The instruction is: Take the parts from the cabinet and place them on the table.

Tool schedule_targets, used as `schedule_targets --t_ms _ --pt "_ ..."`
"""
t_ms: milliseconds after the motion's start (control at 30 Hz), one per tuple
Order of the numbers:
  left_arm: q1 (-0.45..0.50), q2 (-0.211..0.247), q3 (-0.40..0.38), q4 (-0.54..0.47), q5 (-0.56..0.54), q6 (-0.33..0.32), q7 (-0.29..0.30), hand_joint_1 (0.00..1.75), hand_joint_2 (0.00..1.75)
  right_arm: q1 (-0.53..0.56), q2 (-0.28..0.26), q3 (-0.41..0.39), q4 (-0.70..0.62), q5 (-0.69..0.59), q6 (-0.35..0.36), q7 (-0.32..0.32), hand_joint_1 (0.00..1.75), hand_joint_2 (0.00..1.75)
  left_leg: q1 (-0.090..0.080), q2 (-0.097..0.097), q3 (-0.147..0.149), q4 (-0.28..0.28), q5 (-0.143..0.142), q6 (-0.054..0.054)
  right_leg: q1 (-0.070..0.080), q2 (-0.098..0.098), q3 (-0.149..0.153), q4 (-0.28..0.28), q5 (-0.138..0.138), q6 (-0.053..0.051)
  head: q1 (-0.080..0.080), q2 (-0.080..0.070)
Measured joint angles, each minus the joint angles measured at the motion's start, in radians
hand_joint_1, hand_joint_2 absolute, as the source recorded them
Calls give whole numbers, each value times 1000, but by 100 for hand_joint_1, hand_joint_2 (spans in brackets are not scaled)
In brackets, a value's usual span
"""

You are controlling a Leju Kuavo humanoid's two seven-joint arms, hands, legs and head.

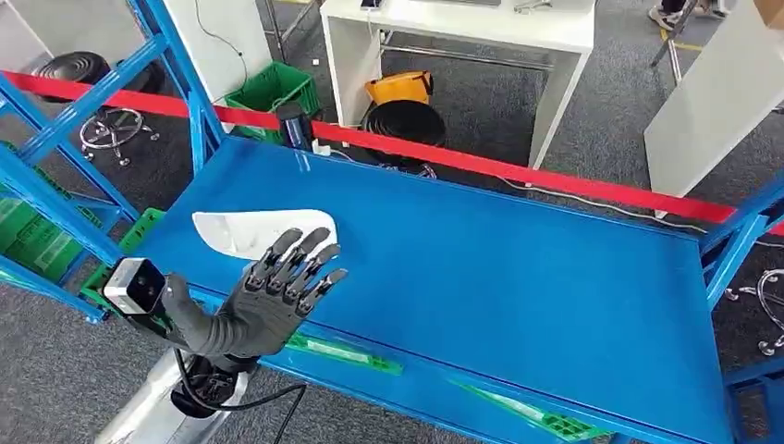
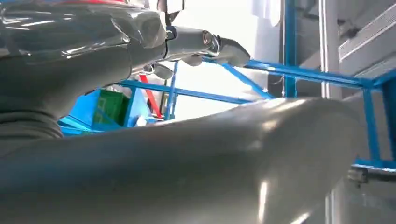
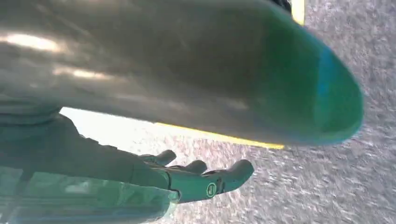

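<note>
Item, head view: blue shelf (image 1: 518,277) lying across the middle of the frame, a red tape (image 1: 518,168) running behind it from upper left to right. A white table (image 1: 462,37) and a green crate (image 1: 273,91) are standing beyond, at the top of the frame.

Item, left wrist view: blue frame bars (image 2: 299,72) are crossing the upper right, seen from low down between the thumb and the fingers.

Item, right wrist view: grey speckled floor (image 3: 336,186) is showing at the right.

Item, white part (image 1: 250,231): a smooth, pale curved shell, pointed toward its left end, lying on the shelf at centre left of the head view.

Item, left hand (image 1: 268,296): fingers are spreading wide and straight, palm facing up, holding nothing; the fingertips (image 1: 310,242) are overlapping the part's near edge, contact not certain.

Item, right hand (image 3: 196,179): fingers are extending loosely apart above the floor, gripping nothing.
</note>
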Motion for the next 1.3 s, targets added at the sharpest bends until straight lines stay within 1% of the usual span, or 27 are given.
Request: schedule_targets --t_ms 33,67,133,167,200,233,300,333,400,467,533,567,633,667,700,733,833,867,1000,1033,1067,1133,1167,1200,1233,1267,1300 --pt "2 0 0 0 0 -1 0 0 0 0 -1 0 0 0 -1 0 0 0 2 1 13 -13 4 0 -1 0 -8 24 -8 -3 4 0" --pt "1 0 -1 0 0 -2 0 0 0 -2 -2 0 0 0 -2 0 0 0 3 2 18 -19 4 5 -2 2 -38 82 -30 -11 5 0" --pt "5 0 -2 0 0 -2 0 0 0 -2 -4 0 0 0 -2 0 0 0 2 1 21 -19 -1 7 -2 2 -131 240 -78 -18 6 0" --pt "6 0 -3 1 0 -2 0 0 0 0 -6 0 1 0 -2 0 0 0 1 -2 22 -18 -4 7 -2 3 -172 302 -90 -16 6 0" --pt "9 0 -3 2 0 -2 0 0 0 3 -6 0 1 0 -2 0 0 0 1 -5 27 -18 -8 5 -2 2 -190 314 -79 -7 7 0" --pt "11 0 -3 2 0 -2 0 0 0 4 -7 0 1 0 -2 0 0 0 2 -8 35 -18 -13 3 -4 2 -178 272 -47 6 6 0" --pt "11 0 -3 2 0 -2 0 0 0 3 -10 0 1 0 -3 0 0 0 3 -11 54 -13 -28 -6 -9 2 -98 85 50 30 7 0" --pt "11 0 -3 2 0 -2 0 0 0 2 -10 0 1 0 -3 0 0 0 3 -11 58 -6 -38 -12 -11 0 -66 2 79 31 8 0" --pt "12 0 -3 2 -1 -2 1 0 0 -2 -9 0 2 0 -3 0 0 0 -5 -13 52 6 -50 -23 -7 3 -59 8 72 7 6 0" --pt "11 0 -3 2 0 -3 0 0 0 -1 -10 0 2 0 -3 0 0 0 -3 -12 54 5 -51 -25 -2 4 -60 9 67 -2 6 0" --pt "11 0 -1 2 0 -3 0 0 0 0 -10 0 2 0 -3 0 0 0 2 -10 45 22 -72 -36 -14 6 -53 5 67 -15 6 0" --pt "10 1 -1 2 0 -3 0 0 0 -1 -11 0 2 0 -3 0 0 0 4 -7 25 73 -101 -43 -14 5 -49 5 63 -21 3 0" --pt "12 1 -2 2 0 -3 0 0 0 -1 -10 0 2 0 -3 0 0 0 9 -5 -66 251 -176 -55 -12 5 -47 5 60 -25 3 0" --pt "13 1 -2 2 0 -3 0 0 0 0 -10 0 2 0 -3 0 0 0 11 -5 -109 325 -195 -57 -11 5 -47 5 60 -26 3 0" --pt "14 1 -2 2 0 -3 0 0 0 0 -10 0 2 0 -3 0 0 0 12 -4 -131 350 -189 -56 -10 5 -46 5 59 -26 3 0" --pt "14 1 -2 2 0 -3 0 0 0 0 -10 0 2 0 -3 0 0 0 13 -3 -127 326 -161 -53 -9 6 -43 5 58 -27 3 0" --pt "12 3 -1 2 0 -3 0 0 0 -1 -9 0 2 0 -3 0 0 0 9 -3 -11 63 -14 -30 -6 11 -32 4 54 -26 3 0" --pt "11 3 -1 2 0 -3 0 0 0 -2 -6 0 2 0 -3 0 0 0 4 -2 7 29 -28 -21 -1 11 -32 4 53 -25 6 0" --pt "11 6 -1 2 -53 30 36 0 0 -1 -4 0 2 -8 -3 -1 0 0 -4 -3 8 10 -21 -8 -1 9 -31 -7 58 -2 4 0" --pt "12 6 -1 3 -65 43 43 0 0 -1 -5 0 2 -12 -4 -1 0 0 9 -1 30 -12 -8 -7 -3 8 -38 4 51 -1 5 0" --pt "11 6 -1 5 -73 47 46 0 0 -1 -6 0 2 -15 -5 -1 0 0 5 -1 36 -22 -4 -4 0 8 -49 36 33 -2 6 0" --pt "14 7 -1 12 -76 55 52 0 0 -1 -6 0 2 -21 -5 -1 0 0 2 0 34 -20 -3 -1 0 8 -123 192 -34 -17 6 0" --pt "17 8 -1 16 -80 61 58 0 0 1 -6 -1 2 -23 -5 -1 0 0 1 0 33 -20 -3 0 0 8 -160 265 -59 -19 6 0" --pt "19 9 0 20 -82 66 64 0 175 3 -6 -1 3 -24 -5 -1 0 0 -1 -1 32 -19 -3 0 0 8 -184 312 -70 -15 7 0" --pt "22 9 2 22 -82 71 69 0 175 4 -7 -2 3 -25 -5 -1 0 0 -1 -2 33 -19 -4 0 -1 8 -183 305 -61 -7 6 0" --pt "25 9 3 23 -82 75 73 0 175 5 -7 -2 3 -26 -5 -1 0 0 -1 -3 35 -18 -5 -1 -2 8 -158 252 -35 3 6 0" --pt "26 9 8 23 -82 81 76 0 175 4 -7 -2 3 -27 -5 -1 0 0 -1 -5 36 -17 -7 -2 -2 7 -111 157 5 14 6 0"
